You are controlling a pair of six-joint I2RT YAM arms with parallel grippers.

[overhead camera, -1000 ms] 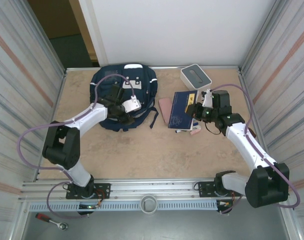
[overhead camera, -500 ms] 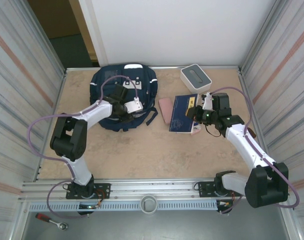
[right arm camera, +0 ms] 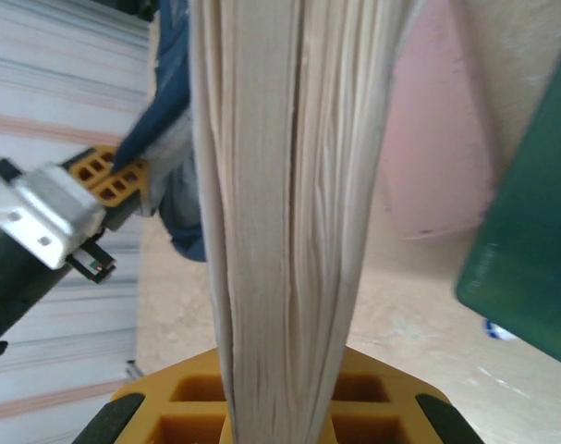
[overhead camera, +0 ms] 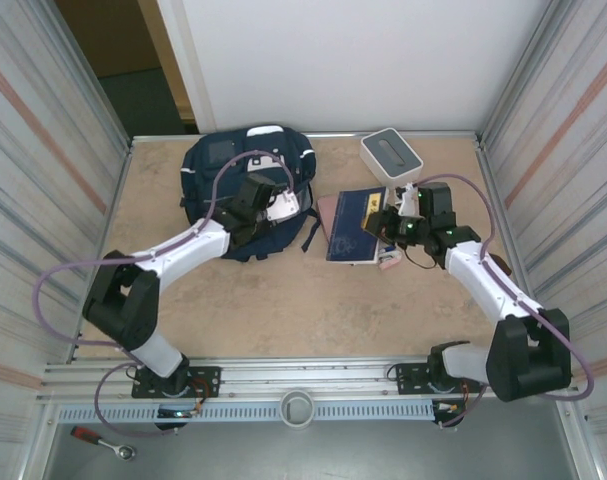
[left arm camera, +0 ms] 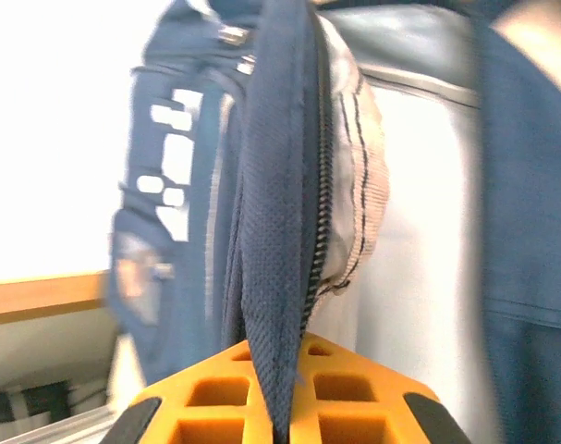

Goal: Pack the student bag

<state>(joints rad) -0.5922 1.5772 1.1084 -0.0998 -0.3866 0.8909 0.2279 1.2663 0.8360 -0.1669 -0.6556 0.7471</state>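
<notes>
Left gripper [left arm camera: 285,407] just snapped shut on the zip edge of the bag [overhead camera: 218,165], which lies well left of the box [overhead camera: 390,152]. Right gripper [overhead camera: 383,225] is still clamped on the books [overhead camera: 345,228] near the box, so loading looks next.

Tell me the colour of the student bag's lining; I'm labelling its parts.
The student bag's lining is pale grey, clearest in the left wrist view.

back wall [overhead camera: 363,60]: white | side walls [overhead camera: 43,150]: corrugated metal | tabletop [overhead camera: 283,300]: beige, speckled
</notes>
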